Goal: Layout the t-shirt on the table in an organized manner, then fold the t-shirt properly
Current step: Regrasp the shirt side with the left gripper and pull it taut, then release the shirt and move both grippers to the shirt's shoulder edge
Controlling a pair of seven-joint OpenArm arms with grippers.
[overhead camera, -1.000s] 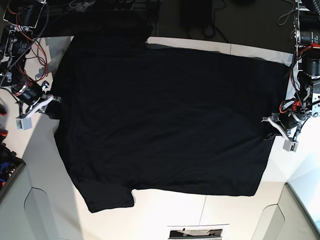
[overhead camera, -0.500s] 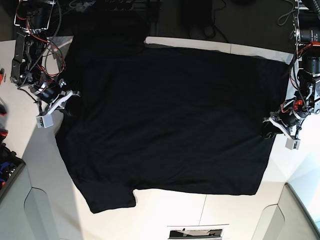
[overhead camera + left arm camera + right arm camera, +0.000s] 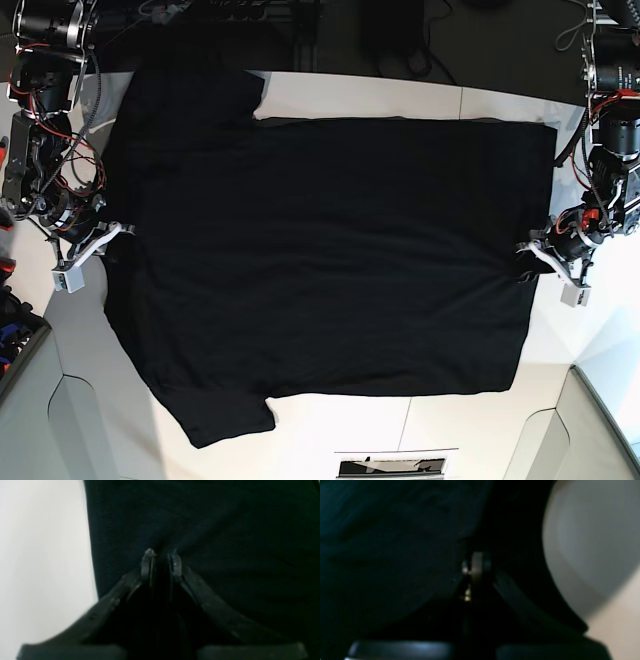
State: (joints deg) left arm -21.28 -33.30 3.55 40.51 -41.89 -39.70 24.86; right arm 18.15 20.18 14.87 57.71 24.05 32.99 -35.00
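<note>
The shirt [image 3: 330,260] lies spread, plain side up, across the white desk [image 3: 420,95]. The left gripper [image 3: 161,561] at the hem has its jaws slightly parted; the right gripper [image 3: 476,567] is clenched at the collar end, whether on cloth I cannot tell. Best smooth both edges evenly before folding. Desk room remains around.

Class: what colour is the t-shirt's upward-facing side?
Plain black t-shirt, with no print visible; clearest in the base view.

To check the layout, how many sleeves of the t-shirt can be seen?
2. One sleeve lies at the top left of the base view; the other sleeve lies at the bottom left.
</note>
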